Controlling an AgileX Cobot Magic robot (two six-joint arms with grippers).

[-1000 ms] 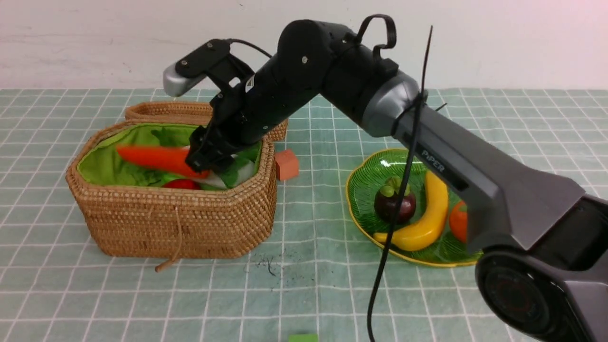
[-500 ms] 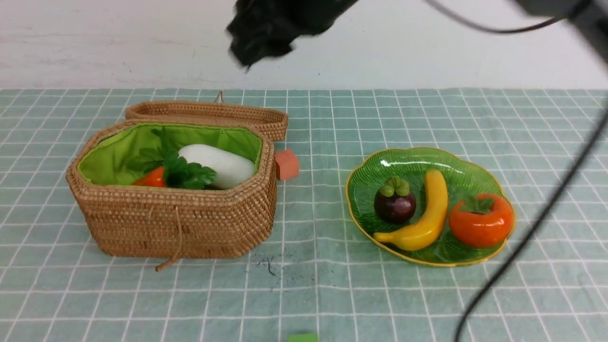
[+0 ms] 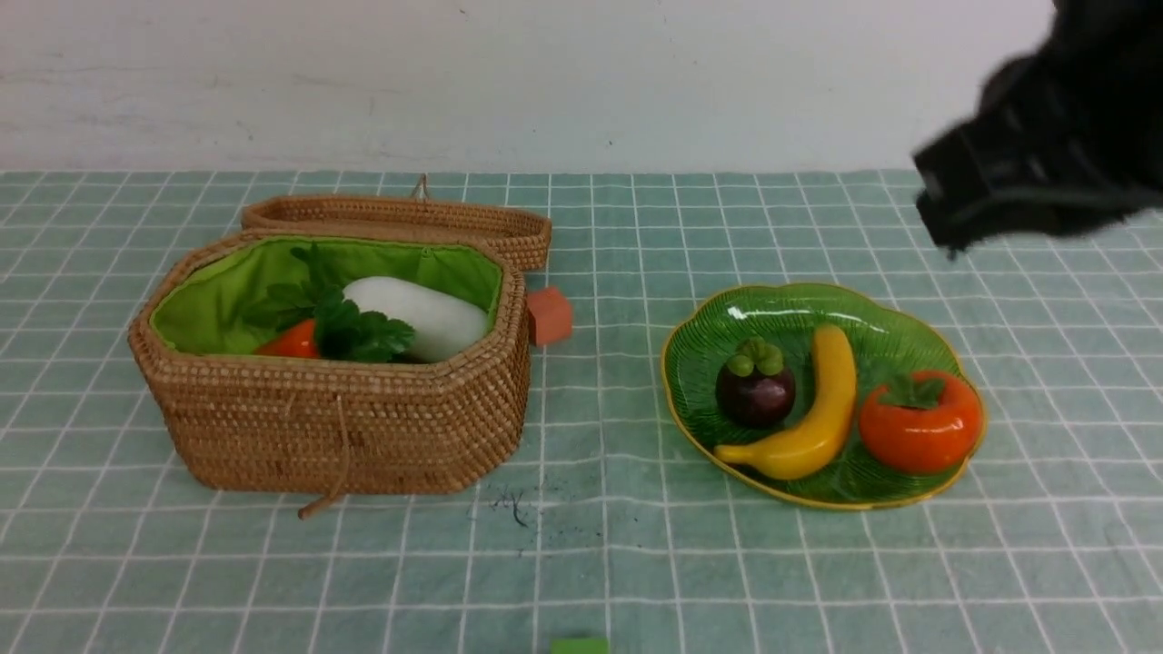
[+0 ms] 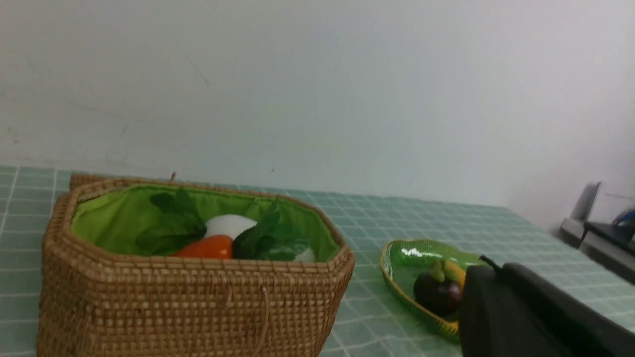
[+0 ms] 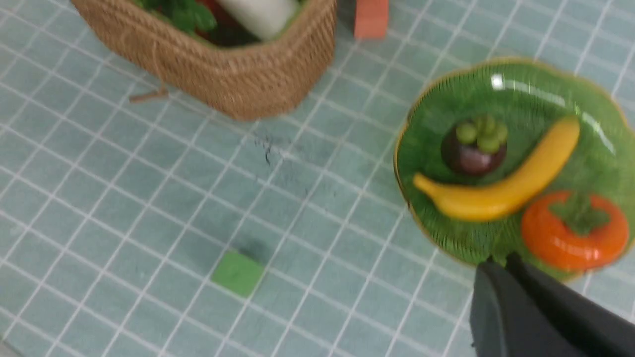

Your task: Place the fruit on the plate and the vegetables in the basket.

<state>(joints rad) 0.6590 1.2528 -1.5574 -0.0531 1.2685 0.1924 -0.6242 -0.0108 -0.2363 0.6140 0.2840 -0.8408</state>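
Observation:
The wicker basket (image 3: 336, 427) with green lining holds the white radish (image 3: 418, 313), the orange carrot (image 3: 289, 342) and green leaves. The red pepper and the gourd are hidden. The green leaf-shaped plate (image 3: 781, 309) carries the mangosteen (image 3: 754, 386), the banana (image 3: 818, 409) and the persimmon (image 3: 919, 422). My right arm (image 3: 1027, 182) is a dark blur high at the right, above the plate. My right gripper (image 5: 498, 260) is shut and empty over the plate's near edge. My left gripper (image 4: 488, 270) is shut and empty, low at the basket's level.
The basket's wicker lid (image 3: 400, 218) lies open behind it. A small orange-red cube (image 3: 549, 314) sits just right of the basket. A small green block (image 3: 579, 646) lies at the cloth's front edge. A checked green cloth covers the table, and a white wall stands behind.
My right arm let go of the carrot in the basket, rose out of it and swung across to the upper right. The carrot now lies beside the radish.

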